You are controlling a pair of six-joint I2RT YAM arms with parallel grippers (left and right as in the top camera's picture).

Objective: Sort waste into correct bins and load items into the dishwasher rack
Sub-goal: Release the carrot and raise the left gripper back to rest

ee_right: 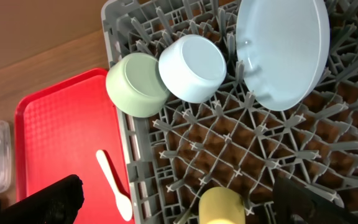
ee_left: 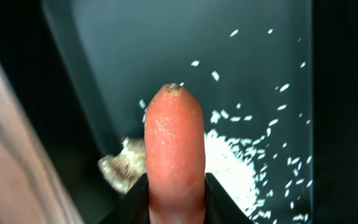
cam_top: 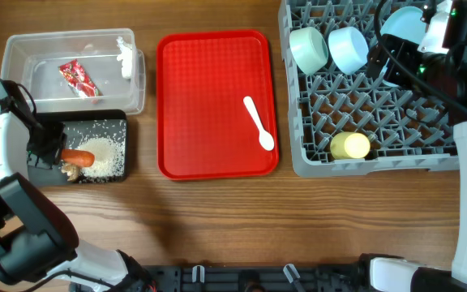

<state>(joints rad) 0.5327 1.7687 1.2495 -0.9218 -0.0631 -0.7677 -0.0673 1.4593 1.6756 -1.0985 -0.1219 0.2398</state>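
The fingers (ee_left: pixel 134 204) of the left gripper (ee_left: pixel 176 200) are seen pressed against both sides of the orange carrot (ee_left: pixel 174 149), which is clamped between them with its blunt tip pointed away from the wrist. The carrot is held low over the shallow black tray (cam_top: pixel 55 130); whether it rests on the tray floor cannot be told. A small brown food scrap (ee_left: pixel 120 168) is seen just beside the carrot. On the carrot's other side, a heap of white rice grains (cam_top: pixel 108 154) is spread over the tray, with loose grains scattered around it.

Directly behind the black tray, the clear plastic tub (cam_top: pixel 14 65) is placed. A red crinkled snack wrapper (cam_top: pixel 78 79) is found on its floor, and a white crumpled paper scrap (cam_top: pixel 125 58) is lodged at its right end.

The fingers of the right gripper (ee_right: pixel 176 186) are spread wide apart, and nothing is gripped between them. The gripper is held above the grey dishwasher rack (cam_top: pixel 379 122). In the rack's far rows a pale-green bowl (ee_right: pixel 135 84) and a small light-blue bowl (ee_right: pixel 191 67) are tipped on their sides, touching each other, and a light-blue round plate (ee_right: pixel 284 50) is stood on edge among the pegs next to them. A small yellow cup (cam_top: pixel 350 146) is laid near the rack's front edge.

Between the bins and the rack, a flat red serving tray (cam_top: pixel 209 105) is set on the wooden table (cam_top: pixel 217 219). A white plastic spoon (cam_top: pixel 259 123) is left lying on the tray's right half.
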